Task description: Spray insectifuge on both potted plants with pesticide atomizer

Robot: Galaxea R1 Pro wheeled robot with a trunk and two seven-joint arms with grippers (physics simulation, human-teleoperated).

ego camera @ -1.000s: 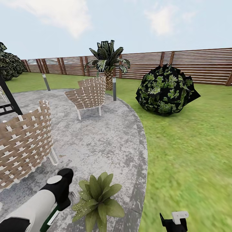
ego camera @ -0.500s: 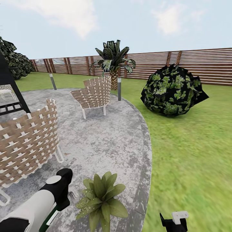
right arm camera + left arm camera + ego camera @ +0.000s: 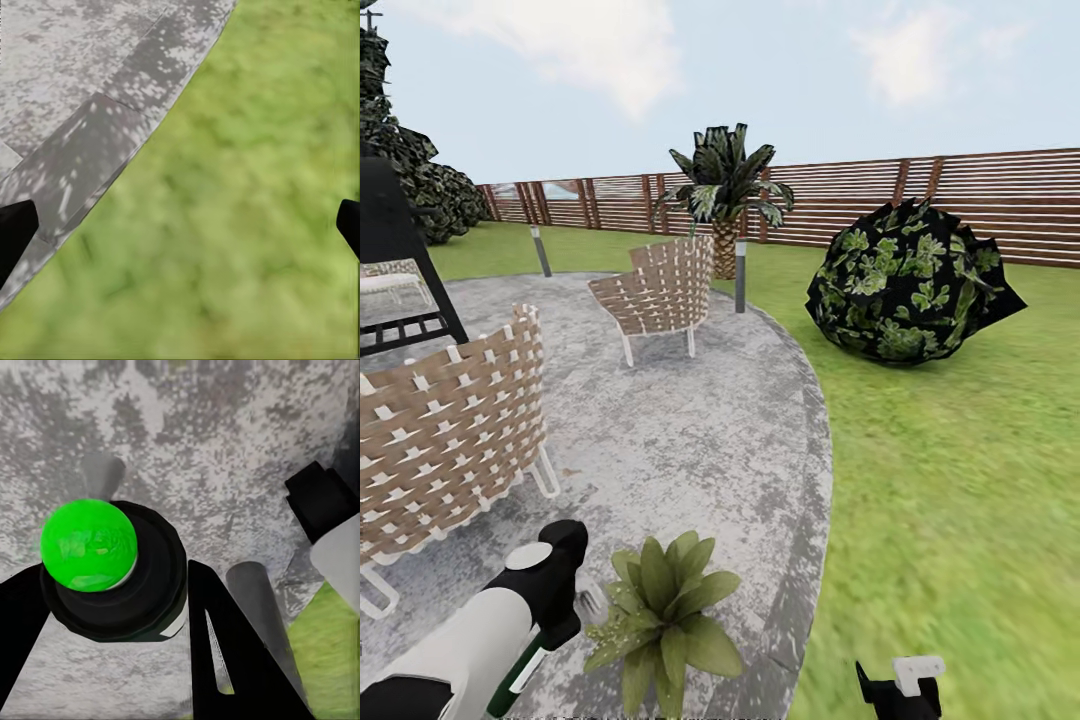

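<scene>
A garden scene: one potted plant (image 3: 665, 620) sat on the grey paved circle (image 3: 690, 440) near its lawn-side edge, just beside the left gripper (image 3: 112, 607). That gripper was clamped around the dark green pesticide atomizer (image 3: 112, 577). The right gripper (image 3: 180, 225) hung spread wide and empty where the circle's edge met the lawn (image 3: 960, 480). Three woven chairs (image 3: 655, 290) stood on the paving.

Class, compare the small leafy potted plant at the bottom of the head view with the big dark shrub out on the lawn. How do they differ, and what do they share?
The potted plant stands on the grey paving near the robot; the shrub sits on the grass before the fence. The potted plant is a low rosette of pale green pointed leaves; the shrub is a big, dark, rounded mass with lighter green patches. Both are leafy and green.
</scene>
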